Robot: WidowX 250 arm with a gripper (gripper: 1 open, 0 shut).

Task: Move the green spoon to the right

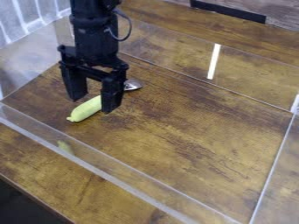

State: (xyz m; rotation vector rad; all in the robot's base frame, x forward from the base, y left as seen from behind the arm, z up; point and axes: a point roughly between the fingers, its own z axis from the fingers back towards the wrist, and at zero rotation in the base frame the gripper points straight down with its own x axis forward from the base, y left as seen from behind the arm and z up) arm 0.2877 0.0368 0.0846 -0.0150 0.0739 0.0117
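Matte black throughout on the black metal gripper (91,94), fingers and body alike, with the same black on the arm column rising above it. Yellow-green on the thick rounded plastic handle of the green spoon (83,109), plain and unpatterned; shiny silver on its small metal bowl, just right of the fingers. Dark brown on the wooden tabletop (198,131), streaked with lighter tan grain in long bands from far left to near right. Colourless on the clear acrylic walls (140,188), edges pale grey-white, with one bright white reflected streak at far right.
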